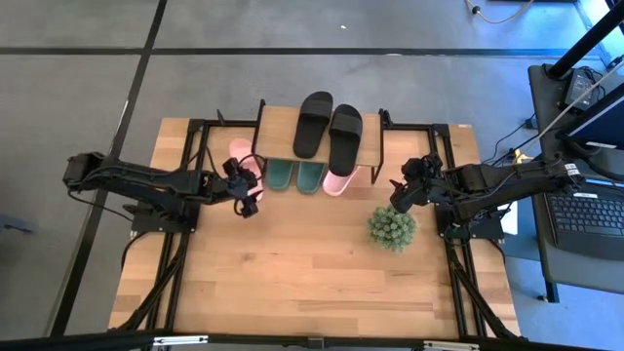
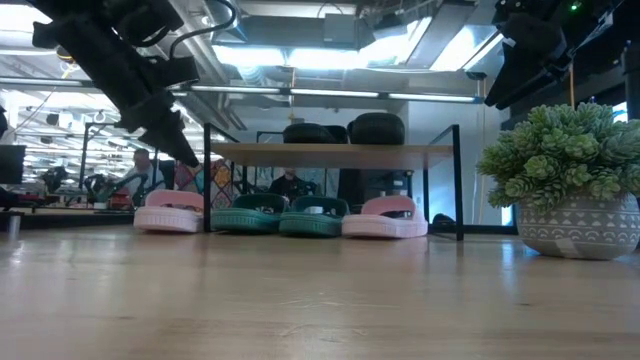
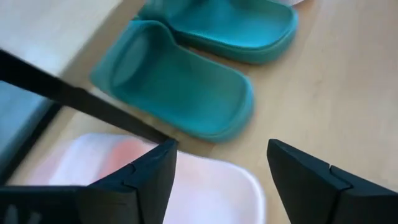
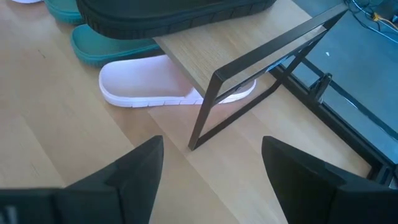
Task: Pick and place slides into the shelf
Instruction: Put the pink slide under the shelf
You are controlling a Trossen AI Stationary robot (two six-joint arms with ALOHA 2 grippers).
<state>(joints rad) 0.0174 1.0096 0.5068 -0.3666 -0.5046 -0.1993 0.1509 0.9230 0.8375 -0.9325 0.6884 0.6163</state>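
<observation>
The left gripper (image 1: 248, 191) hangs at the shelf's (image 1: 278, 125) 8 o'clock corner in the high view, fingers spread wide and empty, just above the left pink slide (image 1: 240, 153), which pokes out past the rack's left leg. The right gripper (image 1: 401, 195) waits off the shelf's 4 o'clock corner, also open and holding nothing, with the plant (image 1: 392, 228) at its 6 o'clock. The black slides (image 1: 329, 125) lie on the plank; the green slides (image 1: 296, 175) and the right pink slide (image 1: 339, 182) sit beneath it, heels sticking out toward the table's front.

In the low view the four lower slides stand in a row on the table under the plank, the left pink slide outside the leg at 9 o'clock.

The left wrist view shows that pink slide between the spread fingers (image 3: 149, 180), a green slide beyond; the arm seems placed to nudge or regrip it inward.

The right wrist view shows open fingers (image 4: 134, 165) facing the shelf's leg and the right pink slide tucked under the plank
</observation>
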